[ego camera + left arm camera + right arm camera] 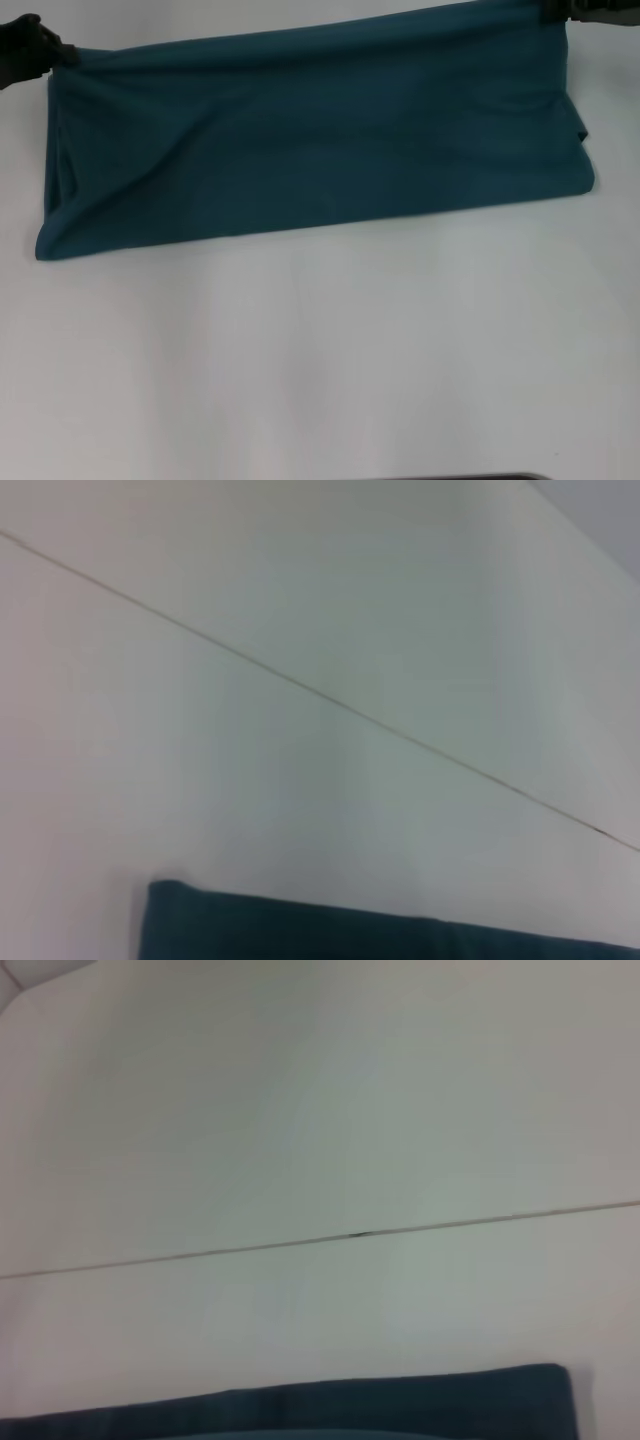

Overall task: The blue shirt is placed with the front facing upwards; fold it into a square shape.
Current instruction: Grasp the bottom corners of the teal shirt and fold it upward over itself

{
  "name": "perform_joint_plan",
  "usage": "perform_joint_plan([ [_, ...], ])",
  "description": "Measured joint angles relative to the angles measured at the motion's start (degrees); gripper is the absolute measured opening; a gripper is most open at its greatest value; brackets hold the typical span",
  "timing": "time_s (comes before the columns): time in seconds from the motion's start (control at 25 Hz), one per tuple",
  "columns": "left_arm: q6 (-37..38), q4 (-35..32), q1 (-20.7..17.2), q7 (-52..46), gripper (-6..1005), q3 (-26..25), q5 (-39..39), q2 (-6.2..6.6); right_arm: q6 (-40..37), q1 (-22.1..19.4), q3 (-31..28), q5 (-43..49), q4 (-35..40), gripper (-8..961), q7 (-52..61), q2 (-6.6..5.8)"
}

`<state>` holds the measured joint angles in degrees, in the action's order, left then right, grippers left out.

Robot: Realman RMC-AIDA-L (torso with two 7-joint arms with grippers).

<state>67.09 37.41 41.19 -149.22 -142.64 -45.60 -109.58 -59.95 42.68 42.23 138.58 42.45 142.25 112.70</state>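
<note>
The blue shirt (310,150) lies across the far part of the white table (320,350) as a long folded band, plain teal side up, no lettering showing. My left gripper (58,55) is at the band's far left corner, shut on the cloth, which draws to a point there. My right gripper (556,12) is at the far right corner, mostly cut off by the picture's edge, and the cloth's far edge rises to it. That far edge runs taut between the two. A strip of the shirt (350,935) shows in the left wrist view and a strip of the shirt (300,1410) in the right wrist view.
Bare white tabletop stretches from the shirt's near edge to the front. A thin seam line (330,700) crosses the surface beyond the shirt; the same seam line (350,1235) shows in the right wrist view. A dark edge (470,477) shows at the very front.
</note>
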Motion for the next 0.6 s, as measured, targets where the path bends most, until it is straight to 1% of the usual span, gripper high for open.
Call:
perform_joint_plan([
  [0.28, -2.2, -0.5, 0.7, 0.1, 60, 1.3, 0.0, -0.85, 3.0, 0.5, 2.3, 0.0, -1.7, 43, 0.3, 0.32],
  [0.6, -4.9, -2.4, 1.4, 0.1, 74, 1.5, 0.0, -0.61, 4.8, 0.8, 2.9, 0.1, -2.4, 49, 0.5, 0.45],
])
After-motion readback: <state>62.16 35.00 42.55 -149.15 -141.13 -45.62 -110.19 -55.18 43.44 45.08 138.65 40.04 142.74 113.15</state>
